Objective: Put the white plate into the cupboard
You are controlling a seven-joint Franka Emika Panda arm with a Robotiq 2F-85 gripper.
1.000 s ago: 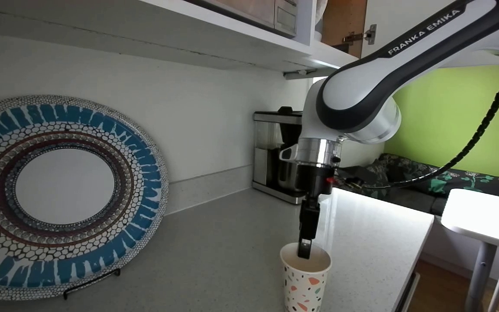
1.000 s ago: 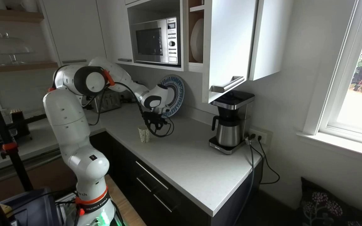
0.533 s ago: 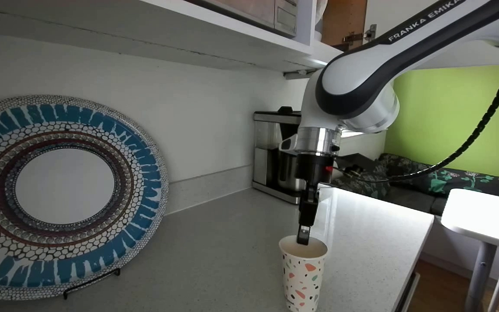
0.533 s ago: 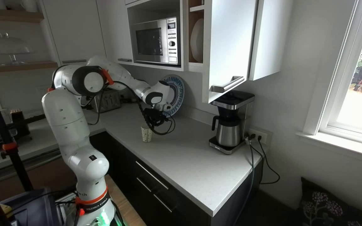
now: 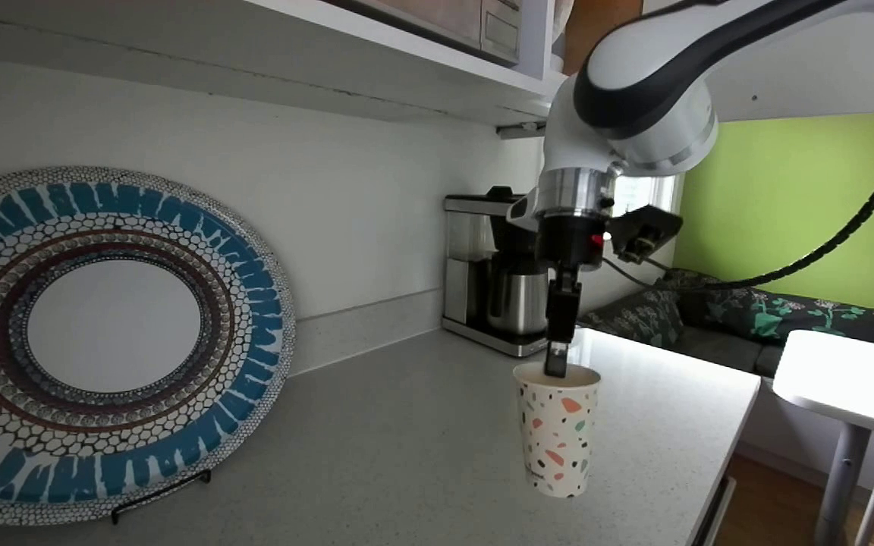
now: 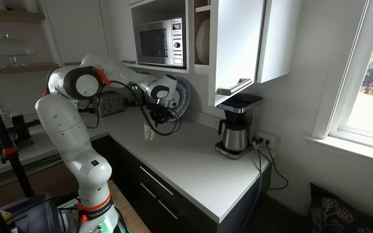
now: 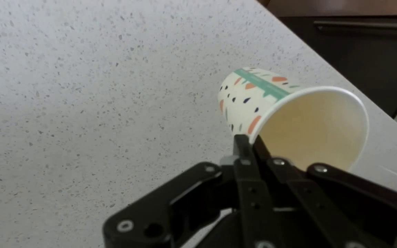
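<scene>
My claw (image 7: 249,140) was clenched on the rim of the paper cup (image 5: 558,440), straddling its wall. I held the cup roughly upright over the counter (image 6: 189,155); base contact unclear. The white plate (image 6: 202,41) stood on edge inside the cupboard (image 6: 201,69), partly hidden by the door (image 6: 238,42), well apart from me.

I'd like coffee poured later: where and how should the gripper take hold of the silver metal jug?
Probably by its upright black handle, closing across its thickness. Come in level from picture left in an exterior view: the handle juts out that way, while the top of the black-and-silver coffee maker overhangs the silver metal jug, whose rounded body looks wide to pinch.
</scene>
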